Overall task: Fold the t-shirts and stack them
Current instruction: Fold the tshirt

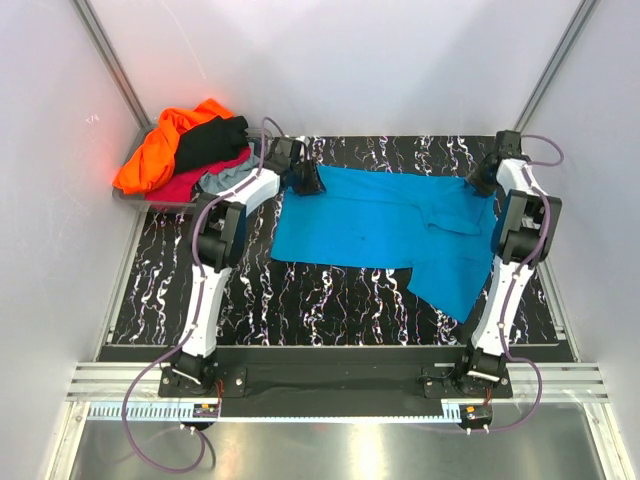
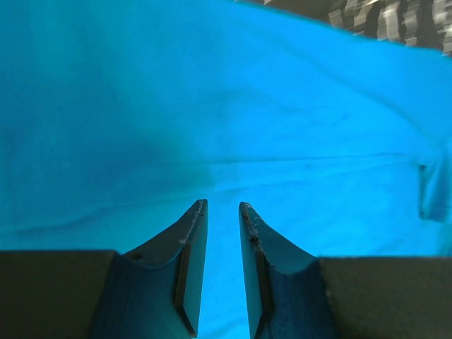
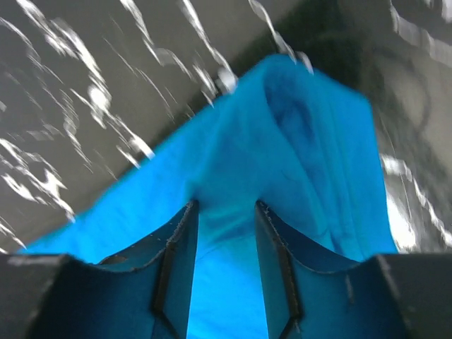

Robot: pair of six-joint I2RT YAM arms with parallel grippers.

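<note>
Fold of shirt (image 1: 380, 225) was in hand; it was spread on table (image 1: 300, 300), centre. Its tented far edge was under the part-open right gripper (image 3: 226, 205). Whether left gripper (image 2: 222, 205), narrowly gapped at the far-left corner, held cloth could not be told. Next, both corners should be drawn nearward evenly.

Right gripper (image 3: 226, 207) is part open over blurred turquoise t-shirt (image 3: 304, 148) above marbled table (image 3: 78, 99).

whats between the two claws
The turquoise t-shirt spans the stretch from left claw to right claw, seen in the top view.
</note>
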